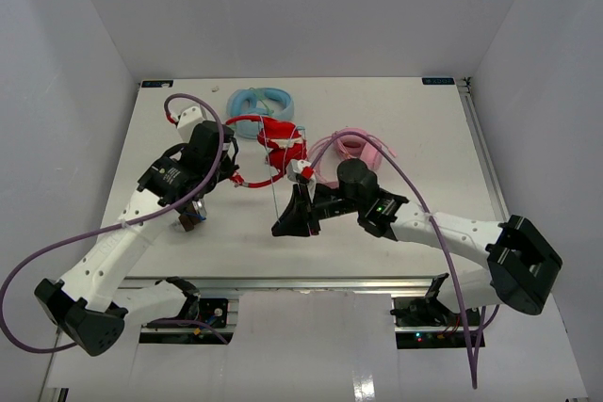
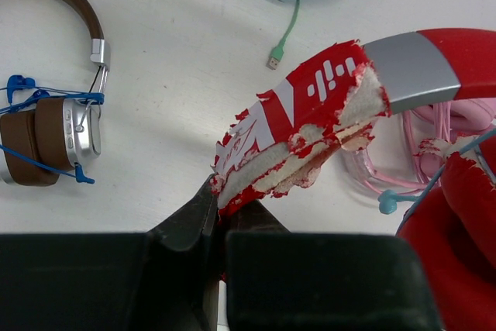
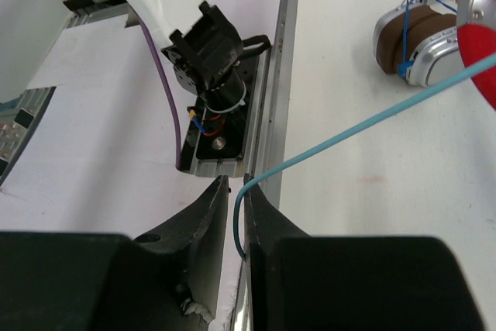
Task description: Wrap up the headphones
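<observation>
Seen from my remote station, left to right across the white table: a pair of brown headphones, blue cord looped around one earcup, lies at the far left, partly under my left arm in the top view; just beside it my left gripper is clamped tight on the frayed tip of the headband, where red skin has peeled from pale foam; the headphones sit near the middle of the table, headband arcing toward the left arm, red earcups bunched together; behind them, toward the far edge, rest light-blue headphones with a green cable trailing out; in front of the red pair my right gripper hangs over the table, its fingers closed on the thin pale-blue cable, which runs taut from the fingertips up to the red set; pink headphones lie just right of the red pair, partly behind the right wrist.
</observation>
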`<state>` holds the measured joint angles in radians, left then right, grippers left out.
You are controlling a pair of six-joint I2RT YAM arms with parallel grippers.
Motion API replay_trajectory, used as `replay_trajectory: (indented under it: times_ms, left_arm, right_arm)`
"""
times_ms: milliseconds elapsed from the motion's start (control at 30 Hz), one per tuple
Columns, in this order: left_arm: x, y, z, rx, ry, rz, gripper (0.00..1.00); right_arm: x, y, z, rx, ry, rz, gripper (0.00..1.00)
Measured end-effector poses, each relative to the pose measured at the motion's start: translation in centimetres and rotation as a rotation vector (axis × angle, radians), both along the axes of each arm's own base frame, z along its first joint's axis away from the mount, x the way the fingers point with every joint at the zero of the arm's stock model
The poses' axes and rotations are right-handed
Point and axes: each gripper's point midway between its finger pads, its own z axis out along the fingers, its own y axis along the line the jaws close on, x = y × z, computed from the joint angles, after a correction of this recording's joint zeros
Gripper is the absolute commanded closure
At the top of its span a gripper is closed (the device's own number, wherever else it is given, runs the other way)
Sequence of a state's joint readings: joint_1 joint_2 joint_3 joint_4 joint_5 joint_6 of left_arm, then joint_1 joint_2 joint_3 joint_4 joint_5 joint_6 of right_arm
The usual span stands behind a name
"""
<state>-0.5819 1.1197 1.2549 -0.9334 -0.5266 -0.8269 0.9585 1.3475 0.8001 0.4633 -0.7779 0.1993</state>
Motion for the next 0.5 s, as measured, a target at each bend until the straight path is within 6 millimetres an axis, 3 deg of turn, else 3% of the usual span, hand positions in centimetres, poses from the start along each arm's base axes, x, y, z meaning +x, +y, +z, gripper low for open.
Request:
replay_trajectory:
  times_ms: [267, 500]
  left_arm:
    - [0.0, 0.1, 1.8, -0.021, -0.037, 0.006, 1.0]
    - [0.2, 0.7, 2.5, -0.021, -0.061, 0.036, 1.0]
  right_arm:
    - [0.9, 0.7, -2.8, -0.067, 0.01, -0.014, 0.78]
    - [0.7, 0.8, -3.5, -0.085, 0.011, -0.01, 0.72]
